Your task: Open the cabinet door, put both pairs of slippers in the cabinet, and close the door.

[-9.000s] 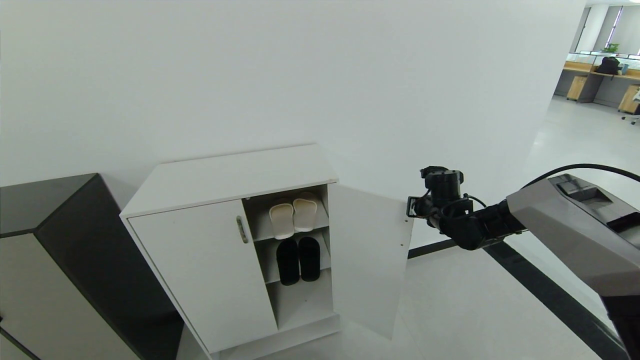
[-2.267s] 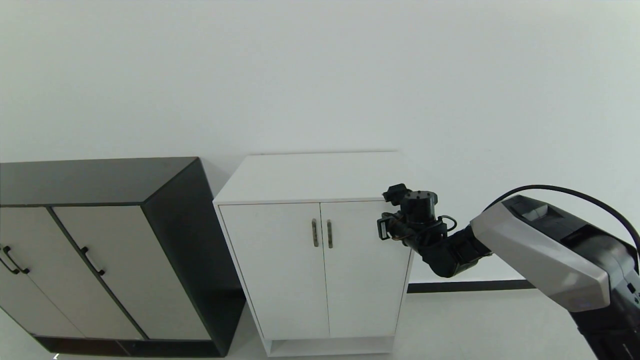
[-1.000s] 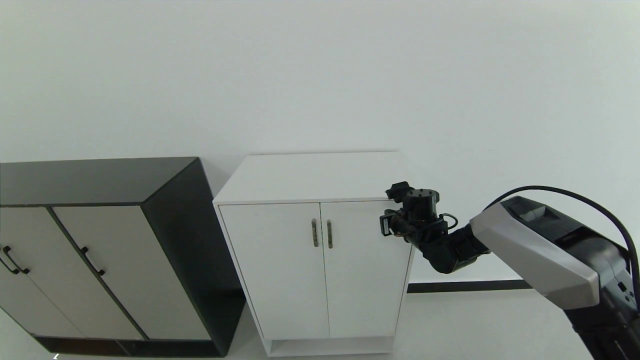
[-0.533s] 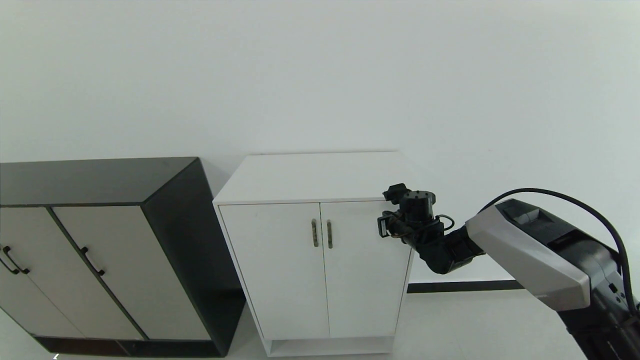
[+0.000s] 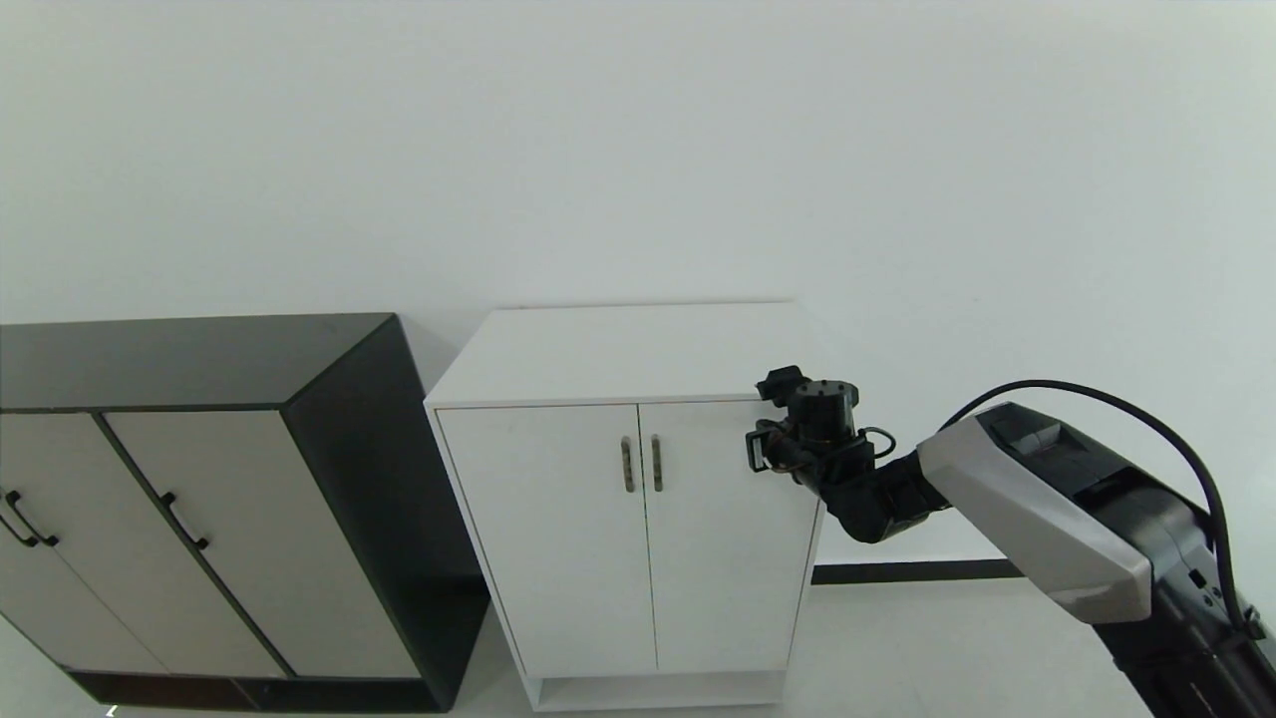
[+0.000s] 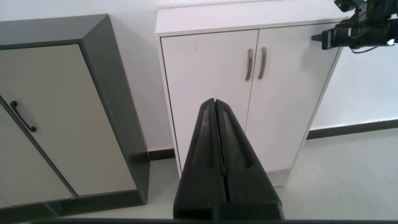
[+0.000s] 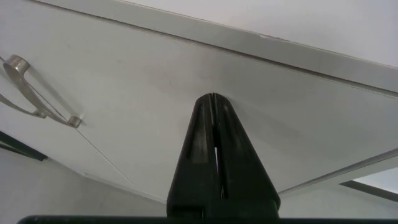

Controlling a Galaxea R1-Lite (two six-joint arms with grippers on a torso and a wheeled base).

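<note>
A plain white wall [image 5: 638, 150] backs the scene, above a pale floor [image 5: 947, 648] edged by a black skirting strip [image 5: 917, 571]. To the robot's left stands a wide dark cabinet [image 5: 339, 449] with beige fronts and black handles, its side just beside the white cabinet [image 5: 618, 349], which sits against the wall with both doors shut. The left door [image 5: 548, 558] and right door [image 5: 718, 578] meet flush at the middle, where two slim metal handles [image 5: 657, 464] hang upright side by side. The right arm [image 5: 1037, 509] stretches in from the robot's right, and the right gripper [image 5: 754, 451] is held at the upper outer corner of the right door, just under the cabinet's top edge; its fingers are pressed together and grip nothing, and whether their tips touch the panel cannot be told. The left gripper [image 6: 215, 102] is held well back from the cabinet, pointing toward the lower part of the left door, its fingers likewise closed on nothing.
</note>
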